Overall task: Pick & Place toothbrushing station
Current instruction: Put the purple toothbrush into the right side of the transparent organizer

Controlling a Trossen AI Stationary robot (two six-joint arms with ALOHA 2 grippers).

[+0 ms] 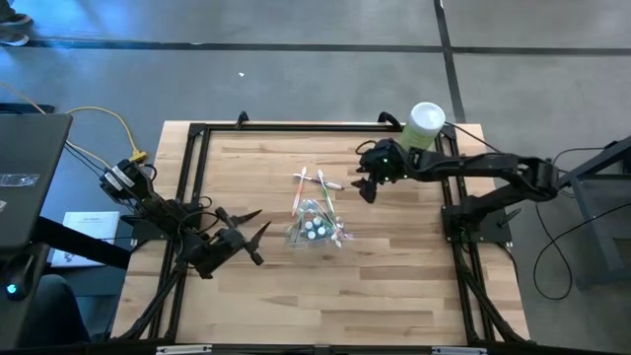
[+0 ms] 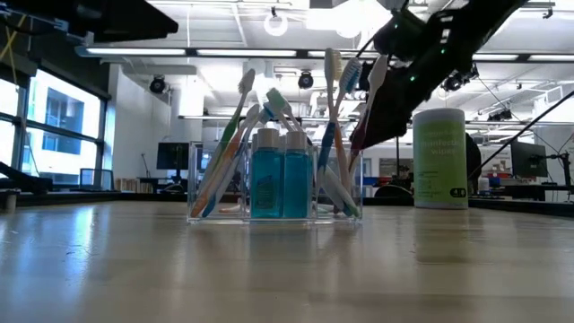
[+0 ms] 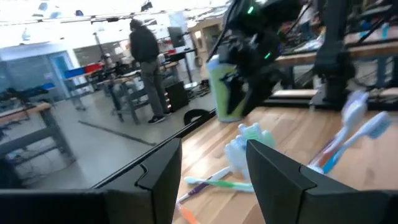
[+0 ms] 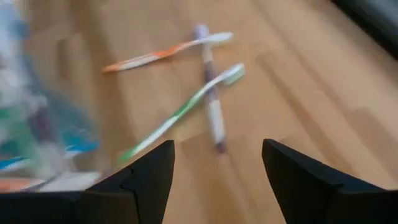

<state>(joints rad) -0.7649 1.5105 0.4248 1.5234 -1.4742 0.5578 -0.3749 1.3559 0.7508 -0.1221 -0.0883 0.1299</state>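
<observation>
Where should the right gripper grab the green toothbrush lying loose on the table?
Judging by its pose, the green toothbrush lies flat, its head crossing the purple one. The open right gripper should come straight down on the free mid-handle, fingers straddling it.

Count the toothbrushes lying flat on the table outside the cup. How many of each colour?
Orange toothbrush: 1
Purple toothbrush: 1
Green toothbrush: 1
Total: 3
</observation>
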